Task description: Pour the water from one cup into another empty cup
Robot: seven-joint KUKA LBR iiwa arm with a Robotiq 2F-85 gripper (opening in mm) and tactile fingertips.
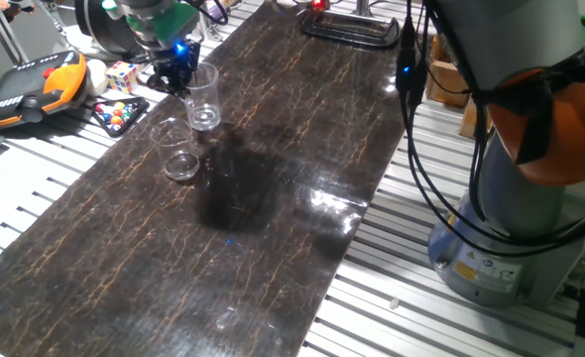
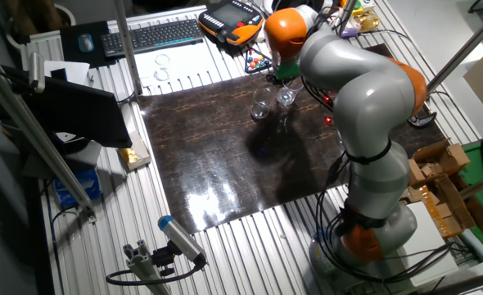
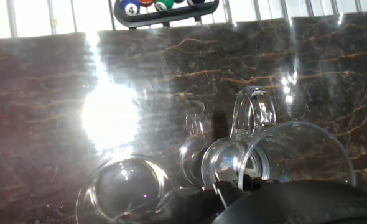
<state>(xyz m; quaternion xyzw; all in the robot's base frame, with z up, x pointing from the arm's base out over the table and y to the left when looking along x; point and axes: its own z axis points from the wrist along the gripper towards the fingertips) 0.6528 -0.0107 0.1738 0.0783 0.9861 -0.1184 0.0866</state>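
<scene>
The taller clear cup (image 1: pixel 203 97) stands upright on or just above the dark table (image 1: pixel 273 228), near its far left edge. My gripper (image 1: pixel 180 79) is at the cup's upper wall and appears shut on it. Any water in it is too faint to make out. The shorter, wider clear cup (image 1: pixel 178 151) stands just in front of it, apart from the gripper. In the hand view the taller cup (image 3: pixel 283 158) is seen from above at the lower right and the shorter cup (image 3: pixel 122 190) at the lower left. In the other fixed view the taller cup (image 2: pixel 286 97) stands right of the shorter cup (image 2: pixel 260 108).
A tray of billiard balls (image 1: pixel 117 112), a colour cube (image 1: pixel 122 74) and an orange-and-black pendant (image 1: pixel 35 84) lie left of the table. A black frame (image 1: pixel 357 30) lies at the table's far end. The arm's base (image 1: pixel 501 228) and cables stand to the right.
</scene>
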